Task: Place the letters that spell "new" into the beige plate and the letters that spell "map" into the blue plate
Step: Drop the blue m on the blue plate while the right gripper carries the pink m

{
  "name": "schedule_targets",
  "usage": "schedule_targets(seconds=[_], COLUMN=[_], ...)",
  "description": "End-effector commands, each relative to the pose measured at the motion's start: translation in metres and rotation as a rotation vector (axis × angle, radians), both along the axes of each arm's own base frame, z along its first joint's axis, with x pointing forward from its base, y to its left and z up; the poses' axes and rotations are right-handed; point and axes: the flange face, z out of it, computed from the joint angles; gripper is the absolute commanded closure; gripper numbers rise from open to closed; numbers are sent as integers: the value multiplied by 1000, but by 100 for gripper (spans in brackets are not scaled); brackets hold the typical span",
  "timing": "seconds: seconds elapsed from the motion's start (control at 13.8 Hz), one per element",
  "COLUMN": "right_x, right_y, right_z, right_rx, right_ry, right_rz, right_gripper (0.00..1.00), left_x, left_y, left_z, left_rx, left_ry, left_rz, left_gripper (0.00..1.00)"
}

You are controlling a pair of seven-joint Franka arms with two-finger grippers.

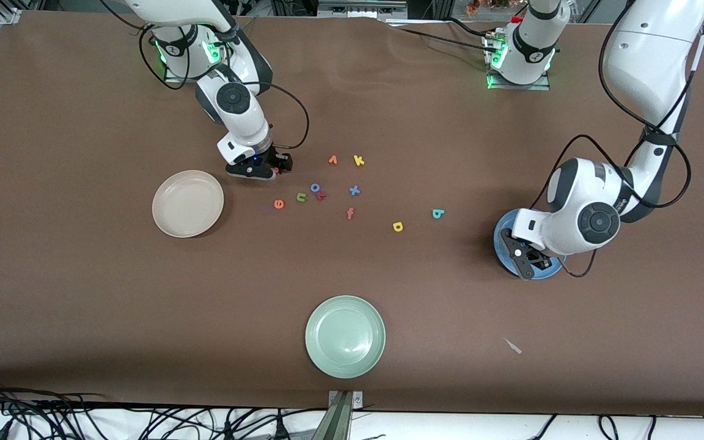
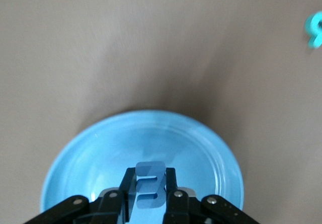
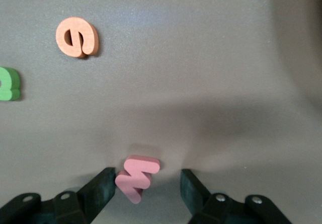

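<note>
Left wrist view: left gripper (image 2: 150, 196) pinches blue "m" (image 2: 150, 185) over the blue plate (image 2: 75, 158). Right gripper (image 3: 147, 183), fingers spread, straddles pink "w" (image 3: 137, 177) on the table near the beige plate (image 1: 187, 203).

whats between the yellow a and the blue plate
Only the teal p lies between the yellow a and the blue plate; the rest is bare table, as the front view shows.

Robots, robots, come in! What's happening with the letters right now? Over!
Left gripper over blue plate, jaws shut on blue m. Right gripper on table, jaws open around pink w. Nothing blocking.
</note>
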Motion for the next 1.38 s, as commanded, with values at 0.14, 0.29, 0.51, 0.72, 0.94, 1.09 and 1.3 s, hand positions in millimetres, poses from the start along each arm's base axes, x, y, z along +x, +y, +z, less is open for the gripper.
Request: schedule_targets(seconds=[0.14,0.29,0.51,0.72,0.94,1.09,1.3], right_x=[3,4,19,39,66,88,107], right_y=[-1,-1,-10,-21,-54,-102,-172], right_z=[-7,-6,7,33,65,74,85], right_rx=[-7,-8,-13,-61,-125,-144,-164], right_ry=[-7,-10,-36,-24,13,18,42], right_rz=[-5,-2,3,52,184,276,380], right_gripper=[66,70,70,70,69,68,67], left_x=[5,7,-3,-24,-42,-55,-74], left_y=[11,-4,-39,-80,-105,-124,-160], left_z=[22,48,75,66,57,57,57], left_rx=[-15,-21,9,41,76,120,174], left_ry=[-29,-7,50,95,122,126,138], left_rz=[-63,-12,155,328,465,619,840], left_gripper=[0,0,0,0,0,0,0])
